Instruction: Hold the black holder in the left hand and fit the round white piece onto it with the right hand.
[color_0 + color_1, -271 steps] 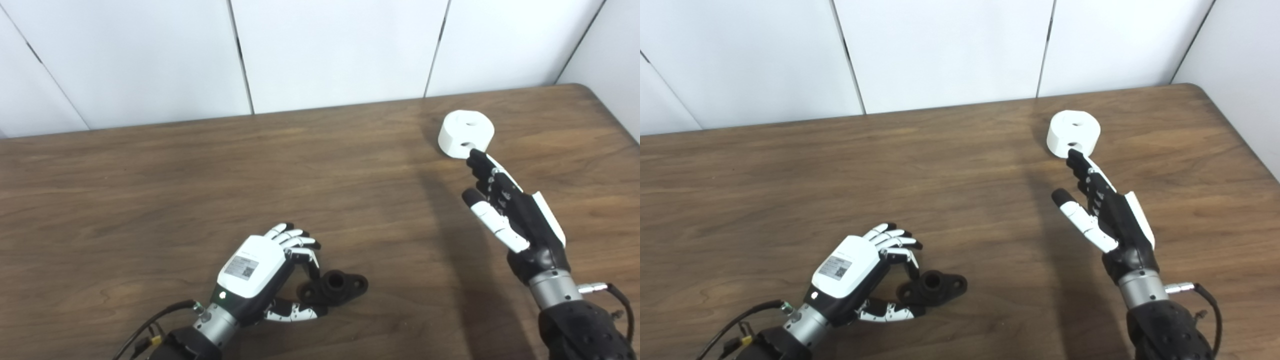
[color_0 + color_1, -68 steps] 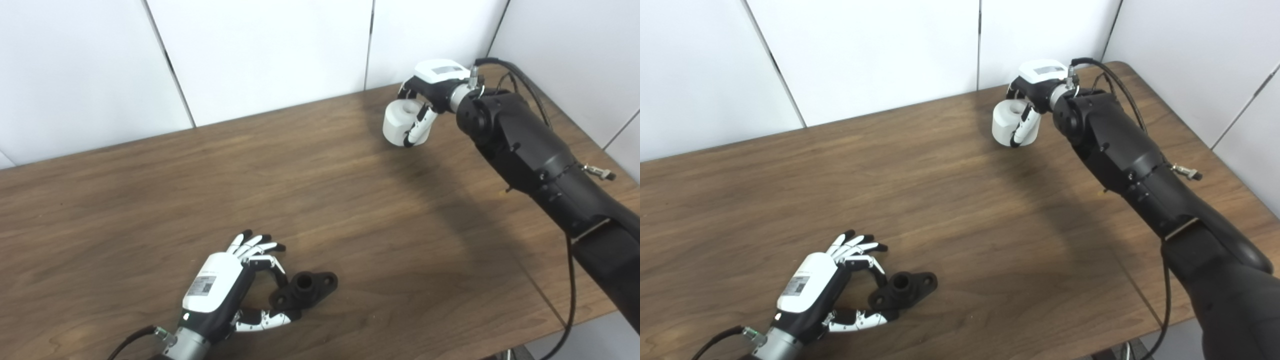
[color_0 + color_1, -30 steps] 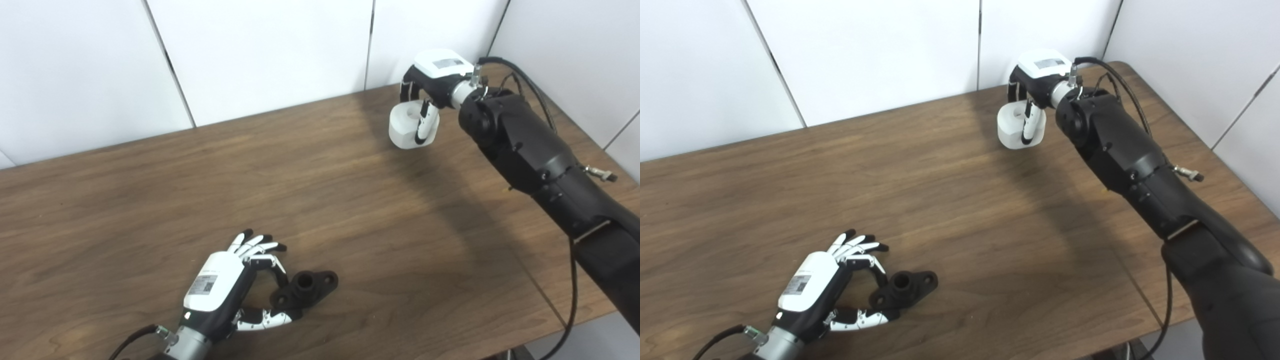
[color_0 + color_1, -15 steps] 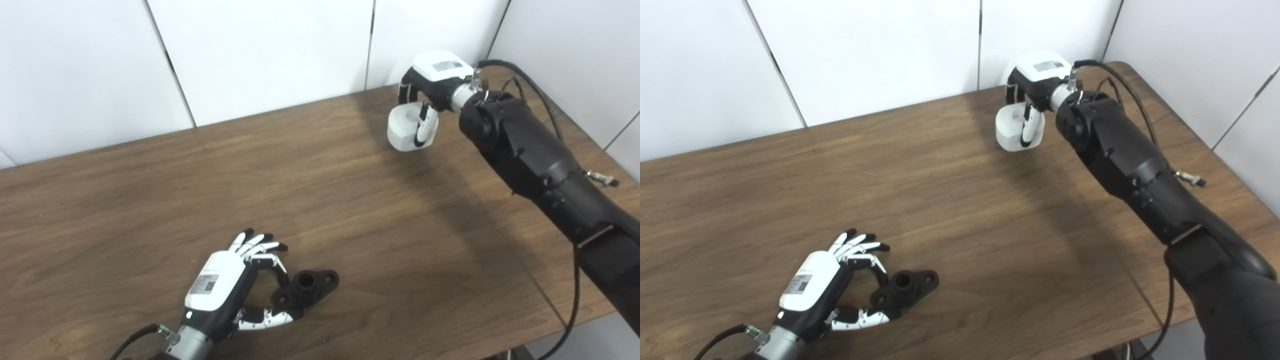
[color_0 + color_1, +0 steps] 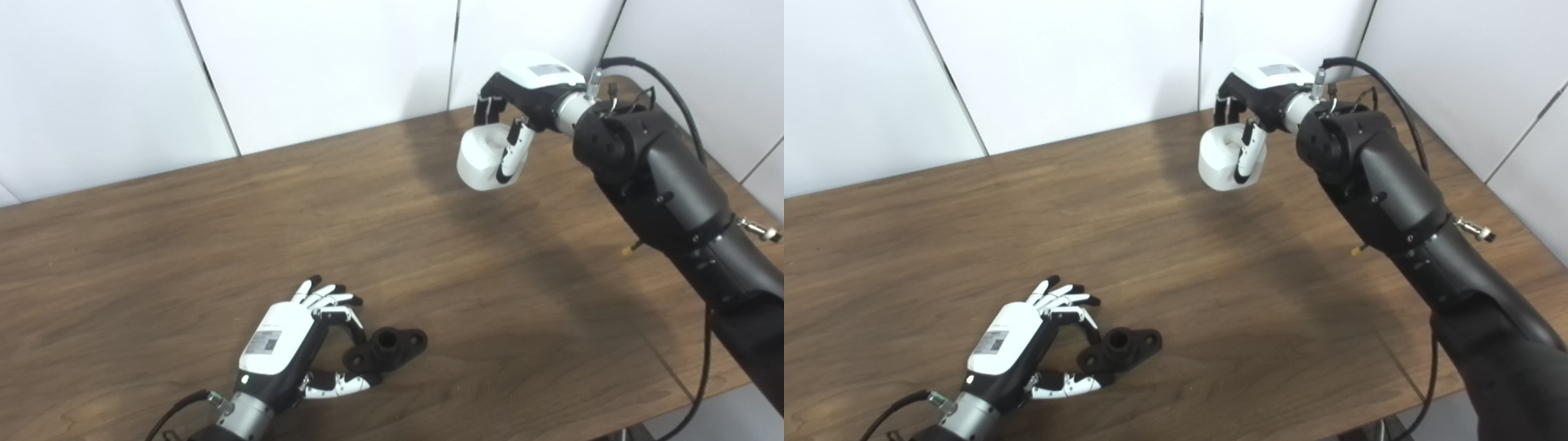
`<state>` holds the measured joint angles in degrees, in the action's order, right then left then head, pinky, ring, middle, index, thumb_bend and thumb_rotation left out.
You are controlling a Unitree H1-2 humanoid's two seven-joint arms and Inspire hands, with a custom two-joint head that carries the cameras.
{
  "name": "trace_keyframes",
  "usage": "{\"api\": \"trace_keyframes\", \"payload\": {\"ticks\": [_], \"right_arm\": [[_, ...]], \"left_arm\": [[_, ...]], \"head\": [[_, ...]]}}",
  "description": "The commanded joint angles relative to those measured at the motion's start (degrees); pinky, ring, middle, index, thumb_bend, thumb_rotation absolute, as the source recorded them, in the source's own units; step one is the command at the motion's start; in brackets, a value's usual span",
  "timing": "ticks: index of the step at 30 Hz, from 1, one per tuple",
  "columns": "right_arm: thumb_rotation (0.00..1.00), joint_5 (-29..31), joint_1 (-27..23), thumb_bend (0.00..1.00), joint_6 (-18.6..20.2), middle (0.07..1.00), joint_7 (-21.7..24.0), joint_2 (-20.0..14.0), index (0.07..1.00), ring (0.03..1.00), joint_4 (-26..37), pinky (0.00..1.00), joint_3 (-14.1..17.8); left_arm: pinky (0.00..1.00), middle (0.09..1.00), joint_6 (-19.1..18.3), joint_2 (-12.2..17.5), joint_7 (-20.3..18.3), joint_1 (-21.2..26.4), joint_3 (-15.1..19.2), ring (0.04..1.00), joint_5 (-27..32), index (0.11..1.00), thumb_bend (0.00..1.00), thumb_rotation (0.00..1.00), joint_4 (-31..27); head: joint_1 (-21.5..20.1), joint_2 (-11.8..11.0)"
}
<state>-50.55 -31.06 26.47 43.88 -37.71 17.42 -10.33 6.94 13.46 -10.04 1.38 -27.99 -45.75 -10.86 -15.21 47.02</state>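
Wood table (image 5: 184, 233) against white panel walls (image 5: 318, 61). Left hand (image 5: 285, 343) rests near front edge, thumb and fingers pinching black holder (image 5: 386, 348) lying on table. Right hand (image 5: 520, 101) at far right grips round white piece (image 5: 481, 156), raised above tabletop.

wooden table (image 5: 184, 245), black holder (image 5: 387, 348) lying on it

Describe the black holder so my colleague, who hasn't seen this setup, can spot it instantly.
Start at the near edge of the brown wooden table, where the left hand rests. The black holder lies on the wood, pinched at its near end by that hand. It is small and flat with a raised round socket, the only black loose part; the round white piece hangs in the right hand.
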Motion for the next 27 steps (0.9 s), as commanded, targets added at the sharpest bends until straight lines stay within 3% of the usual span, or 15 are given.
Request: {"api": "trace_keyframes", "payload": {"ticks": [1, 4, 7, 8, 10, 13, 17, 19, 22, 27], "right_arm": [[0.0, -2.7, -3.6, 0.52, 0.4, 0.543, 3.3, 0.4, 0.456, 0.715, 4.4, 1.0, 2.3], [0.0, -5.1, -3.6, 0.52, 0.4, 0.542, 8.6, 2.1, 0.457, 0.698, 9.0, 0.97, 3.4], [0.0, -5.7, -3.8, 0.53, 0.4, 0.526, 13.8, 4.2, 0.466, 0.633, 13.4, 0.85, 4.7], [0.0, -5.2, -4.1, 0.53, 0.4, 0.504, 15.2, 4.7, 0.473, 0.559, 14.9, 0.74, 4.9], [0.0, -4.6, -4.6, 0.53, 0.4, 0.493, 18.5, 6.1, 0.477, 0.518, 17.4, 0.67, 5.6], [0.0, -4.8, -5.6, 0.53, 0.4, 0.445, 23.4, 8.2, 0.494, 0.405, 20.4, 0.45, 6.7], [0.0, -5.1, -6.6, 0.53, 0.4, 0.399, 28.2, 10.2, 0.502, 0.322, 23.8, 0.37, 6.8], [0.0, -5.0, -6.6, 0.53, 0.4, 0.411, 28.8, 10.5, 0.503, 0.394, 25.2, 0.48, 6.1], [0.0, -4.6, -5.8, 0.53, 0.4, 0.489, 28.8, 10.9, 0.47, 0.589, 27.1, 0.86, 5.4], [0.0, -4.5, -3.9, 0.53, 0.4, 0.481, 28.9, 12.1, 0.484, 0.586, 30.0, 0.92, 4.6]], "left_arm": [[1.0, 0.788, -0.2, -0.8, -0.9, 0.7, -1.3, 0.887, -2.2, 0.484, 0.52, 0.06, 1.1], [1.0, 0.786, -0.2, -1.3, -0.6, 0.7, -1.7, 0.886, -3.0, 0.484, 0.52, 0.06, 1.4], [1.0, 0.789, -0.3, -1.7, -0.3, 0.6, -2.1, 0.89, -3.8, 0.484, 0.52, 0.06, 1.7], [1.0, 0.789, -0.3, -1.8, -0.2, 0.6, -2.2, 0.889, -4.1, 0.485, 0.52, 0.06, 1.8], [0.99, 0.789, -0.3, -2.1, -0.2, 0.8, -2.4, 0.887, -4.7, 0.485, 0.52, 0.06, 2.0], [0.99, 0.787, -0.7, -2.5, -0.7, 1.0, -2.6, 0.884, -5.1, 0.485, 0.52, 0.06, 2.0], [0.99, 0.784, -1.1, -2.9, -0.9, 1.3, -2.9, 0.883, -5.1, 0.485, 0.52, 0.06, 2.0], [0.99, 0.782, -1.0, -3.0, -0.5, 1.3, -2.9, 0.881, -5.2, 0.484, 0.52, 0.06, 2.3], [0.98, 0.782, -0.8, -3.2, -0.1, 1.4, -3.1, 0.88, -5.7, 0.484, 0.52, 0.06, 2.7], [0.98, 0.785, -0.9, -3.3, 0.4, 1.5, -3.4, 0.878, -6.0, 0.484, 0.52, 0.06, 3.0]], "head": [[0.7, -0.2], [2.4, -1.0], [3.6, -1.2], [4.0, -1.3], [4.6, -1.3], [5.1, -1.3], [5.7, -1.2], [6.3, -1.1], [7.5, -1.2], [7.8, -1.1]]}}
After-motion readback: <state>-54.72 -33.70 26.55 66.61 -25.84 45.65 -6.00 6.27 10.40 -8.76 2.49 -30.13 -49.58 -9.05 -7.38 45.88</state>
